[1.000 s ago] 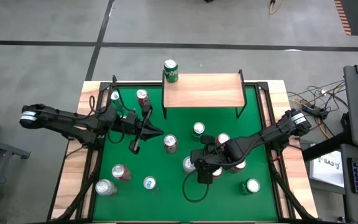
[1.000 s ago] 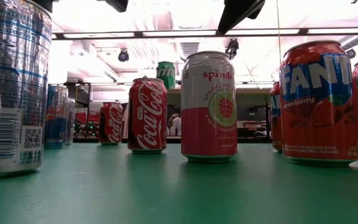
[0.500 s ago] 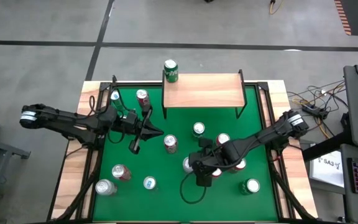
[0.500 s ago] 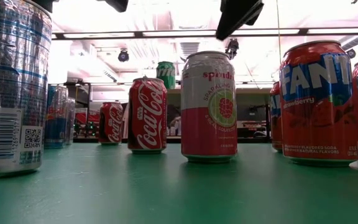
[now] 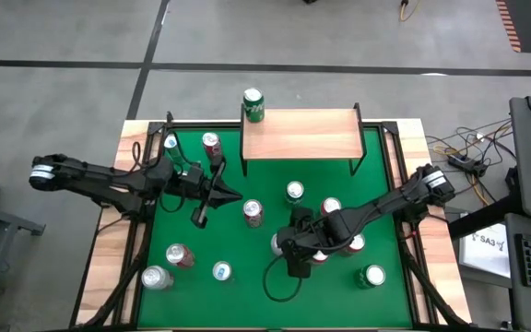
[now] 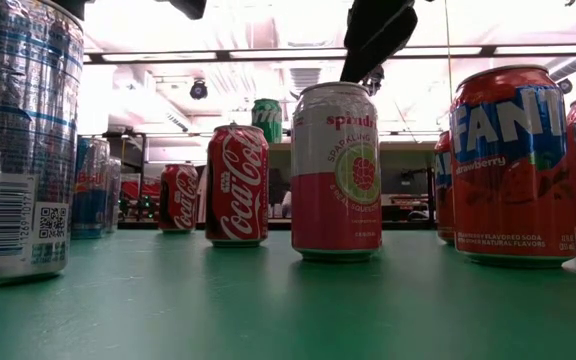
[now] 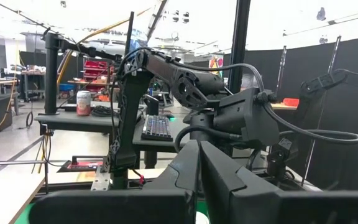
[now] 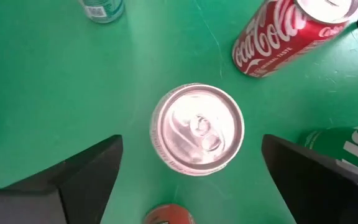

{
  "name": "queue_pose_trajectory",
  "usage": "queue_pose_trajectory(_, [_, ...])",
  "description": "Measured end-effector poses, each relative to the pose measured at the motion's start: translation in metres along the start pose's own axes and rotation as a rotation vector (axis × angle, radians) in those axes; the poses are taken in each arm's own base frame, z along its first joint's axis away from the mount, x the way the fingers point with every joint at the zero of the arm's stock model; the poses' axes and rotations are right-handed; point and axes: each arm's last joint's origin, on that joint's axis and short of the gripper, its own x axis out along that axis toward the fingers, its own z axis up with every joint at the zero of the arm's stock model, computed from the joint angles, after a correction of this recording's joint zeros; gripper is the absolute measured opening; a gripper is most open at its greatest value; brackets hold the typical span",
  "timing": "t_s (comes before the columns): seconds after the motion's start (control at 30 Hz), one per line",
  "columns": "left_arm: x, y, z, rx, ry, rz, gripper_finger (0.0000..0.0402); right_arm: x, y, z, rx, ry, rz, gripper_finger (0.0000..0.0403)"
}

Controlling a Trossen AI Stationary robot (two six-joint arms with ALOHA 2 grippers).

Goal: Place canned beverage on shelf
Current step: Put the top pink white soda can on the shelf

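1. Covering most of the scene, the green worktop (image 5: 261, 295) carries upright cans scattered across it.
2. Standing at the worktop's far edge, the shelf (image 5: 300, 134) shows a wooden top board; a green can (image 5: 253, 104) stands on it, near its far left corner.
3. Reaching in from the left, the left arm waits over the worktop's left half, and the left gripper (image 5: 230, 195) has its fingers (image 7: 194, 168) pressed together, holding nothing.
4. Stretching in from the right, the right gripper (image 5: 291, 247) hangs directly above a pink-and-white can (image 6: 336, 171), which stands near the middle of the worktop, well apart from the shelf.
5. Seen from the right wrist view, that can's silver lid (image 8: 197, 129) sits between the two dark fingers (image 8: 82, 171), which are spread wide on either side and apart from it.
6. Flanking it in the low view are a red cola can (image 6: 237, 185) and an orange soda can (image 6: 513, 165).
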Motion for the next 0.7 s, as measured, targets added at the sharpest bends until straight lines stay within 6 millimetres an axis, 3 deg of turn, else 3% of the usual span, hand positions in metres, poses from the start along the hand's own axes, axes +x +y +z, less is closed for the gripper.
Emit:
queue_pose_trajectory(0.3, [-0.019,-0.007,0.028,0.013,-0.059,-0.008,0.0,0.005,-0.005,-0.002,0.06,0.019,-0.008,0.0382])
queue_pose_trajectory(0.7, [-0.06,-0.022,0.087,0.01,-0.088,-0.018,0.0,0.013,-0.007,-0.007,0.096,0.028,-0.014,0.0382])
